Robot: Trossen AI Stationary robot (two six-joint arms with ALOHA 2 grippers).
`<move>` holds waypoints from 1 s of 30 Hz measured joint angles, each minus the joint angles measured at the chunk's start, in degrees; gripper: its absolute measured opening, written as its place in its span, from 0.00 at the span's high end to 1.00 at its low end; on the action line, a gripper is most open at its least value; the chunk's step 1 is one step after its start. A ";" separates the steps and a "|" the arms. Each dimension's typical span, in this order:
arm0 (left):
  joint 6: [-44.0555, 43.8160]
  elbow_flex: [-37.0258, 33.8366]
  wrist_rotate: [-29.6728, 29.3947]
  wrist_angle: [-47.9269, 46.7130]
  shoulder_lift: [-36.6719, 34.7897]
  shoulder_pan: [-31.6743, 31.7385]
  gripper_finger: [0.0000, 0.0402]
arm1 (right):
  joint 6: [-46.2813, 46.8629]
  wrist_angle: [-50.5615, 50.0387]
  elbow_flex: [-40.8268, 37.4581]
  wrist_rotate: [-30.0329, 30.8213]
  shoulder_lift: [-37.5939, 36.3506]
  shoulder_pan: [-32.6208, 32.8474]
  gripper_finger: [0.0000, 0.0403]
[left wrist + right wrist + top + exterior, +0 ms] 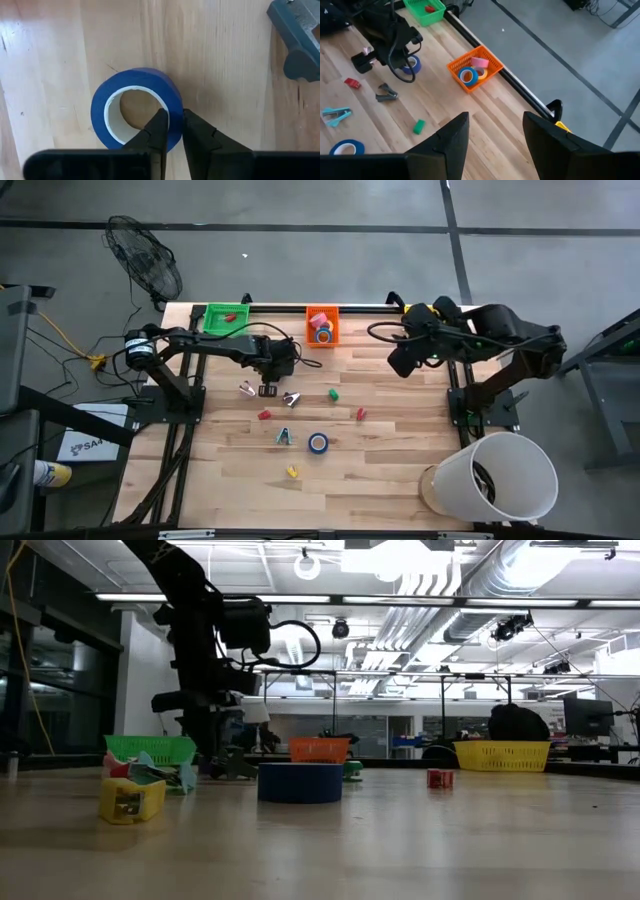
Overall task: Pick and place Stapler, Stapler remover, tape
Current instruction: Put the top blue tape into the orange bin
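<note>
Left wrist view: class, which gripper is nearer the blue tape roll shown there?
Left. The left gripper is shut on the blue tape roll, one finger inside the ring, one outside. The right gripper hangs open, well away over the back right of the table.

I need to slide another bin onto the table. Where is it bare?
Bare wood runs right of the red block toward the white bucket, below the right gripper. Crowded: from the left gripper to the blue tape.
</note>
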 joint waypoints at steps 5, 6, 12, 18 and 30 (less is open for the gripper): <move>-0.06 -0.03 0.04 0.02 0.02 0.00 0.90 | -0.27 0.00 0.02 0.16 -0.29 0.04 0.56; -0.18 -0.02 0.15 -0.01 0.02 0.00 0.91 | -0.42 0.00 0.02 0.17 -0.29 0.04 0.56; -0.10 2.14 1.82 -1.29 -0.20 -0.07 0.95 | -1.13 0.00 0.01 0.17 -0.30 0.04 0.56; 2.30 6.55 1.92 -2.45 -0.33 0.00 0.93 | -1.15 0.02 0.02 0.18 -0.30 0.02 0.56; 7.59 18.60 0.78 3.00 0.28 3.42 0.93 | -1.15 0.02 0.01 -0.02 -0.30 0.02 0.56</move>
